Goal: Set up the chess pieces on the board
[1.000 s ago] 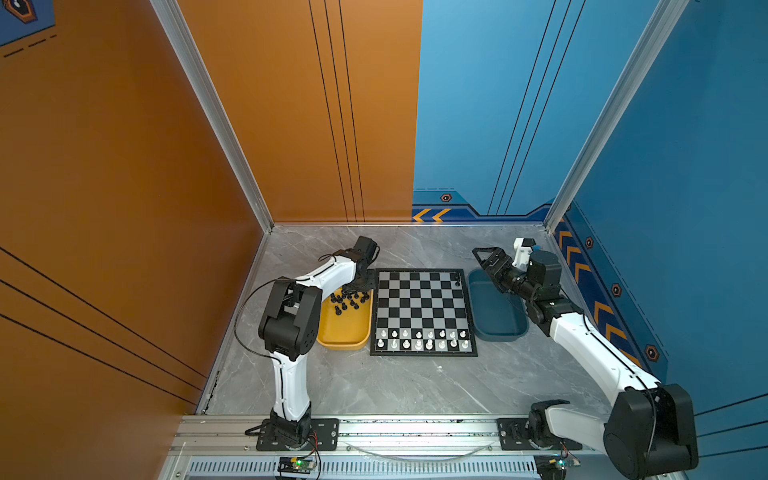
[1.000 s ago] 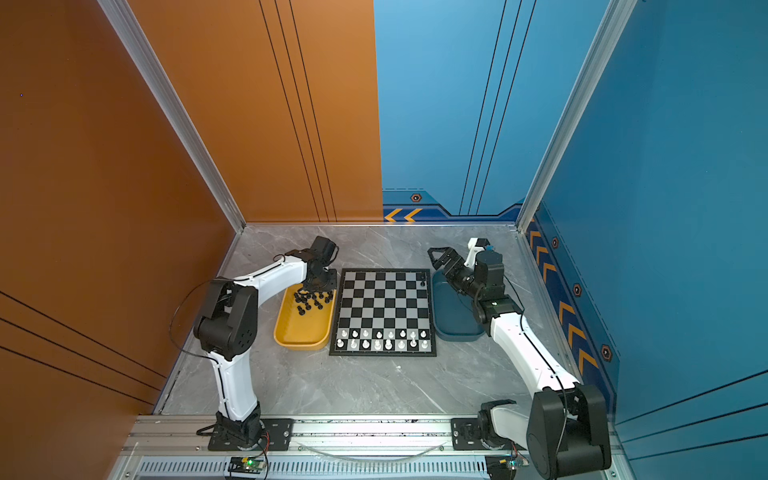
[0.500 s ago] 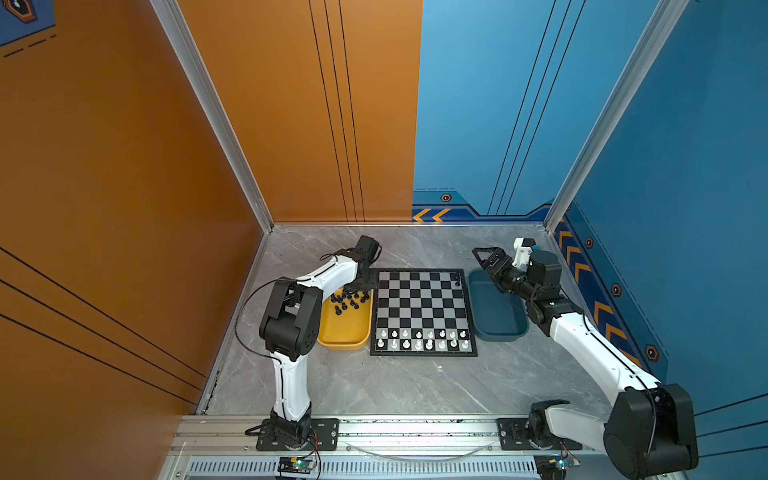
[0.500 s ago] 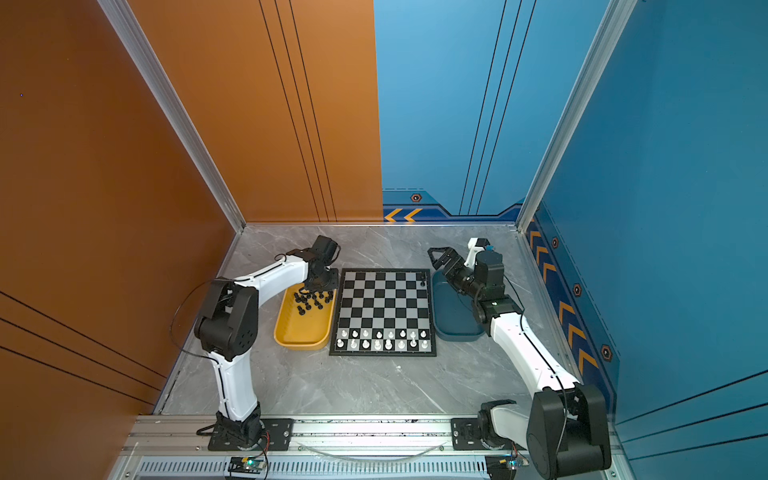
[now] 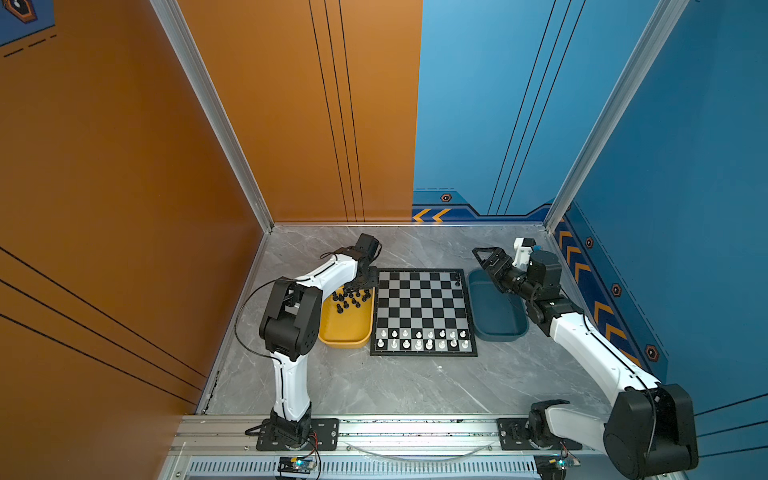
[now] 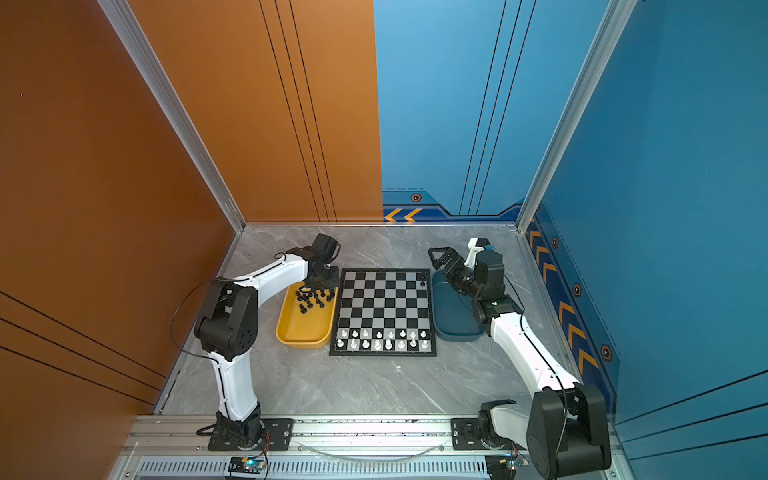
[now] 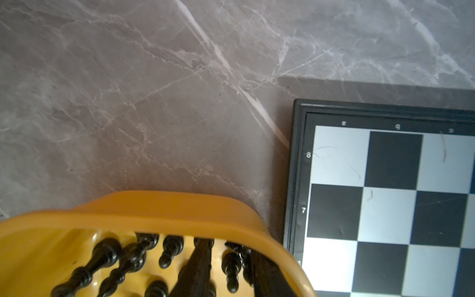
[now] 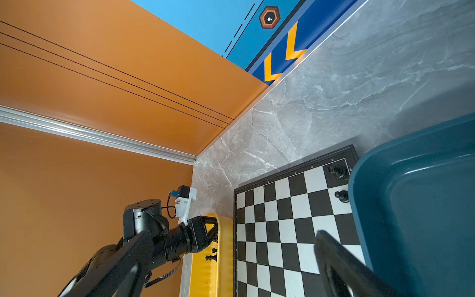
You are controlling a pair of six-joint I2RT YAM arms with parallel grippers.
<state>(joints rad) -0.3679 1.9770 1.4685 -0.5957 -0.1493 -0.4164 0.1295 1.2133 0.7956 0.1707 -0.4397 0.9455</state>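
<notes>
Grey marble tabletop. Most black chess pieces are crowded in the yellow tray beside the board; two are stood at its far right corner. The left gripper is set low among them, jaws slightly parted around one; close-packed neighbours may be toppled or dragged along. The right gripper is held spread and empty near the dark blue tray.
</notes>
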